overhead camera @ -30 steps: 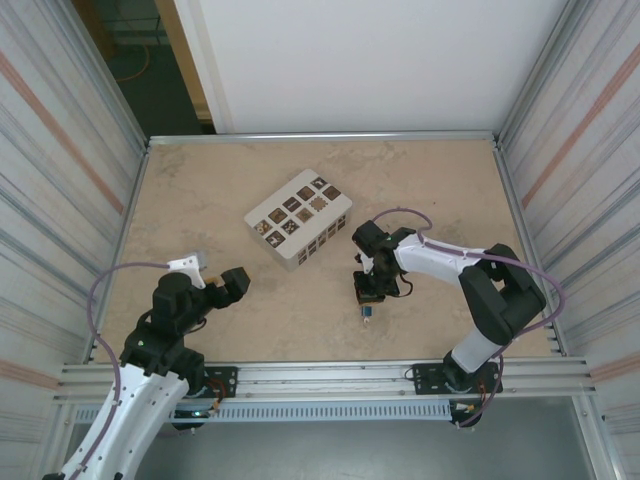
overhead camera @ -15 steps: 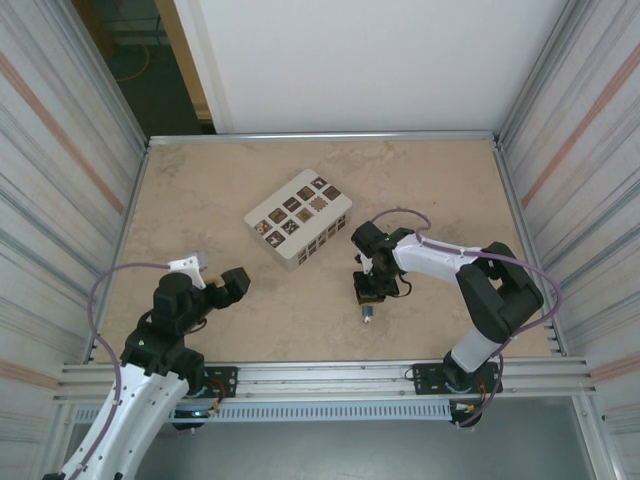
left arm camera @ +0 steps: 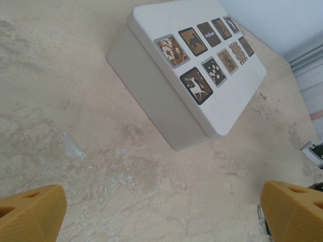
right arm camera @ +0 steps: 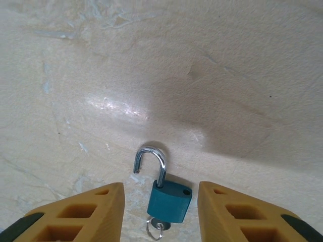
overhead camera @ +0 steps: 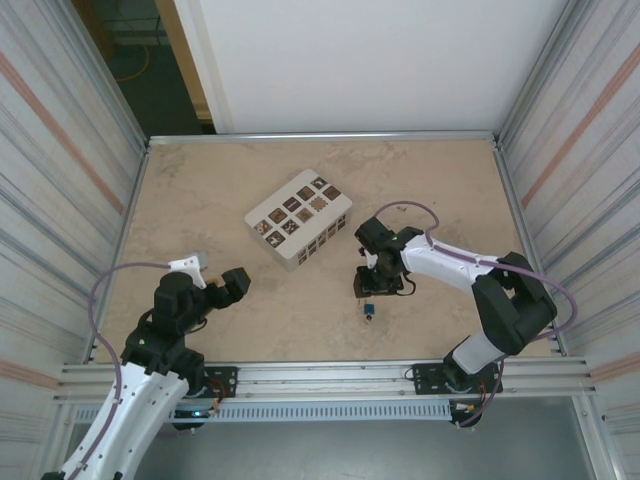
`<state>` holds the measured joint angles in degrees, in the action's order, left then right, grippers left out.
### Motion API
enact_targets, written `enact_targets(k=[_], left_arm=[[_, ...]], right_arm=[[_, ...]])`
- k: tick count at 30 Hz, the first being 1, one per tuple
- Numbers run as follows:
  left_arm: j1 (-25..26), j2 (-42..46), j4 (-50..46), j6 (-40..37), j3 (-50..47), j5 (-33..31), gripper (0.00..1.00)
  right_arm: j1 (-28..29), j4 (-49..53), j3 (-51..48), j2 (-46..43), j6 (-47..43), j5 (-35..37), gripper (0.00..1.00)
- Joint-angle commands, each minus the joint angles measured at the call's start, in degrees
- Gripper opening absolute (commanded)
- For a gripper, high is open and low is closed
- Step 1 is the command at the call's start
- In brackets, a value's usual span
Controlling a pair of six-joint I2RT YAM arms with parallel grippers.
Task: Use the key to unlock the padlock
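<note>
The blue padlock lies flat on the table, and its silvery shackle is swung out of the body on one side. The small key sticks out of the padlock's bottom end with its ring. My right gripper is open, one finger on each side of the padlock, touching neither it nor the key. From above, the padlock sits just in front of the right gripper. My left gripper stands wide open over bare table at the near left, with nothing between its fingers.
A white box with dark patterned tiles sits at the table's middle, ahead of the left gripper. Striped walls close in the left and right sides. A metal rail runs along the near edge.
My right gripper has gone from shut to open, letting go at the padlock, and has shifted slightly back from it. The padlock moved a little. The left arm has not moved.
</note>
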<state>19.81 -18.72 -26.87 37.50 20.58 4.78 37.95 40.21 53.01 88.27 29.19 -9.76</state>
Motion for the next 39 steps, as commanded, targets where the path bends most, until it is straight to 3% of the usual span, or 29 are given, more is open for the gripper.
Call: enact_targets(k=[1, 15, 20, 22, 26, 34, 39], left_arm=[[-0.4, -0.1, -0.9, -0.6, 2.4, -1.0, 0.99], [-0.5, -3.1, -0.2, 3.5, 4.5, -5.1, 0.99], [-0.6, -4.8, 0.0, 2.6, 6.4, -12.6, 0.99], [-0.6, -5.9, 0.3, 1.9, 7.1, -16.9, 0.99], [-0.7, -8.4, 4.5, -2.4, 8.3, -23.2, 0.99], [-0.9, -12.6, 17.5, -18.3, 7.5, -28.0, 0.99], [-1.7, -16.0, 24.0, -27.3, 6.5, -28.7, 0.99]], right_arm=[[-0.7, 1.6, 0.7, -3.9, -1.4, 2.8, 0.47], [-10.0, -7.7, -9.7, -25.3, -3.6, 2.8, 0.64], [-16.5, -12.4, -14.2, -33.8, -4.5, -1.2, 0.7], [-18.4, -14.3, -15.7, -36.4, -5.8, -1.2, 0.78], [-21.6, -18.6, -18.9, -41.5, -8.4, 5.9, 0.99], [-28.1, -30.5, -27.2, -48.8, -19.6, 17.1, 0.99], [-33.1, -39.6, -32.2, -47.2, -22.8, 17.5, 0.99]])
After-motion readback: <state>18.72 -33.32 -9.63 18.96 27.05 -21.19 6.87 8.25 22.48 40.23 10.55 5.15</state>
